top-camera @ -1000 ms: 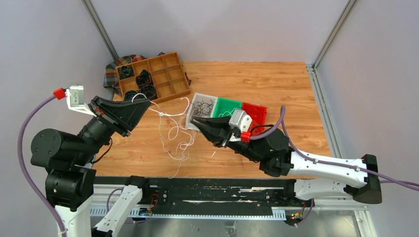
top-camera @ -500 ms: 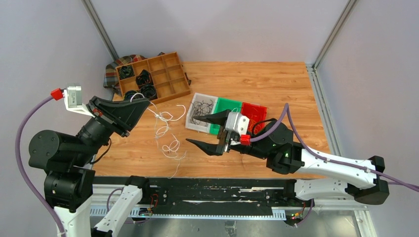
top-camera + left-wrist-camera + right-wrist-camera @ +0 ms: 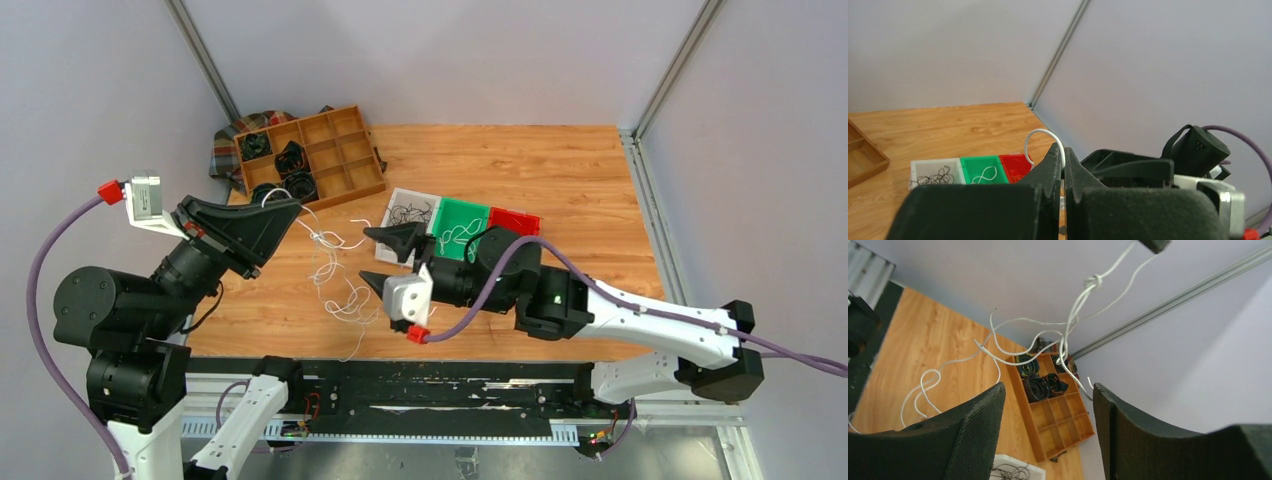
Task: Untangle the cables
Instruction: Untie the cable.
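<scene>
A tangle of thin white cables (image 3: 335, 272) hangs from my left gripper (image 3: 292, 207) down to the table, with a knot (image 3: 318, 238) just below the fingertips. The left gripper (image 3: 1062, 156) is shut on one white cable (image 3: 1040, 134), which loops out above its tips. Just right of the tangle, my right gripper (image 3: 382, 260) stands open and holds nothing. In the right wrist view the knot (image 3: 1092, 281) and trailing strands hang above and beyond the right gripper (image 3: 1048, 386). Black cables lie in the white bin (image 3: 412, 193), a white one in the green bin (image 3: 462, 204), and orange ones in the red bin (image 3: 515, 212).
A wooden divided tray (image 3: 345, 150) with thick black coiled rolls (image 3: 292, 158) sits at the back left, on a plaid cloth (image 3: 225, 150). The same tray (image 3: 1060, 427) shows between the right fingers. Grey walls close in the table on three sides.
My right gripper has opened, rolled its wrist over and swung left from the bins toward the tangle. The left gripper has kept its grip and shifted slightly.
</scene>
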You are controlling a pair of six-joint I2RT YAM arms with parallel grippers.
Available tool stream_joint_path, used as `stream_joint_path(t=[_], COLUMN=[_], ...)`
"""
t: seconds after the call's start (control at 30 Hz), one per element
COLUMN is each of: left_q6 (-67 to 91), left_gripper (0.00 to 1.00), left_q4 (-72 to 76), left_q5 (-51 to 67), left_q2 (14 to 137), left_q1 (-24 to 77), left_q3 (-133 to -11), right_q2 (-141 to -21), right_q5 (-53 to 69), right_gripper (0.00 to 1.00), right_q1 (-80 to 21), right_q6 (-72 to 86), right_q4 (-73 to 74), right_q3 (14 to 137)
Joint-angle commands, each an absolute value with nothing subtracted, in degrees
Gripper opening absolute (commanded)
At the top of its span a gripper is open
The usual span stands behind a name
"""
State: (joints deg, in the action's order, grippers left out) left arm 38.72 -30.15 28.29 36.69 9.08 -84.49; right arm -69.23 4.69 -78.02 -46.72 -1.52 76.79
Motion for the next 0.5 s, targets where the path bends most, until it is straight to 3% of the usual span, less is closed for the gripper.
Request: stream_joint_path(t=[0.0,0.2,0.47], left_q6=[38.1,37.7,37.5], left_gripper=[0.01,0.01,0.01], left_q4=[-29.7,-30.2,-30.3], left_q5=[28.7,28.6,28.5], left_q2=[37.5,37.5,37.5], left_q1=[8.7,8.7,8.7], left_q3=[-85.8,-86.0,-86.0], right_q2=[-72.0,-74.6,-73.8], right_q5=[-2.4,-9.2,-11.2], right_gripper=[0.63,0.45,0.02], right_q1=[-81.1,-84.1,-84.8], right_q6=[-64.2,-74.1,-73.0], right_q4=[-1.5,-13.3,-16.6], right_q3=[78.5,74.7,74.9])
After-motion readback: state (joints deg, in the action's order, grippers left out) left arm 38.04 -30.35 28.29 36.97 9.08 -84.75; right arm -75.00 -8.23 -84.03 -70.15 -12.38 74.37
